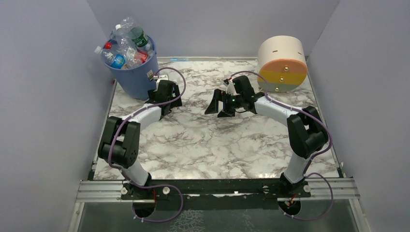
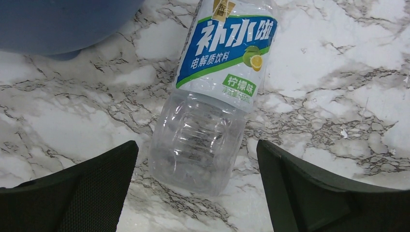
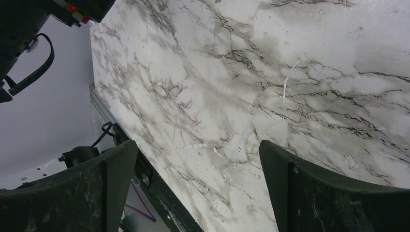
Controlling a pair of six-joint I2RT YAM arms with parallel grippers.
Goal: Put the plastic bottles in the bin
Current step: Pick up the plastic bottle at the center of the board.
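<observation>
Clear plastic bottle (image 2: 212,96): lies on its side on the marble surface (image 1: 203,145), near the far left corner, just beside the blue bin (image 2: 63,24).
Bottle axis: in the left wrist view the long axis runs from the gripper away toward the top edge, leaning slightly right. The base end points at the gripper. The blue, white and green label sits further out, and the cap end is out of frame.
Left gripper (image 2: 196,151): jaws wide apart. The bottle's base shows in the gap between the fingers (image 2: 92,188), with marble visible on both sides of it.
Right gripper (image 3: 197,154): jaws wide apart, above the marble near the middle of the table.
Bin contents: plastic bottles (image 1: 124,46) heaped above the rim.
Drum (image 1: 282,65): cream, orange and yellow, at the far right corner.
</observation>
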